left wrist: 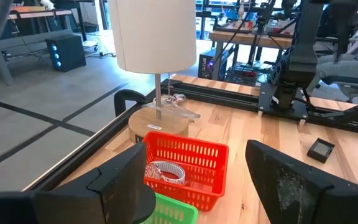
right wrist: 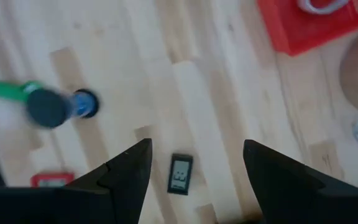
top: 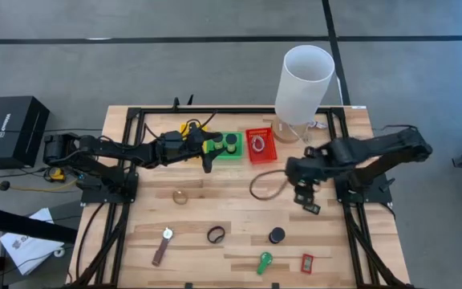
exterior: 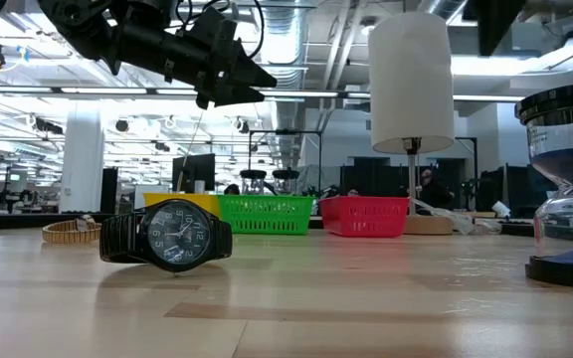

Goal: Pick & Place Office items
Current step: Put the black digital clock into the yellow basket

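Office items lie loose on the wooden table: a black watch (top: pixel 216 234) (exterior: pixel 167 237), a brown-strapped watch (top: pixel 163 245), a thin ring (top: pixel 180 196), a dark hourglass (top: pixel 276 235), a green clip (top: pixel 264 262), a red rectangle (top: pixel 307 262) and a small black rectangle (top: pixel 312 208) (right wrist: pixel 180 174). My left gripper (top: pixel 213 152) (left wrist: pixel 197 186) hangs open and nearly level beside the green tray (top: pixel 229 146), holding nothing. My right gripper (top: pixel 301 191) (right wrist: pixel 197 168) points down, open, high above the small black rectangle.
Yellow (top: pixel 189 128), green and red (top: pixel 261 144) trays stand in a row at the table's far side; the green one holds dark round pieces, the red one a silver bracelet (left wrist: pixel 166 171). A tall white cylinder on a stand (top: pixel 303 80) rises beside the red tray. A brown loop (top: pixel 267 185) of my right arm's cable hangs over the table.
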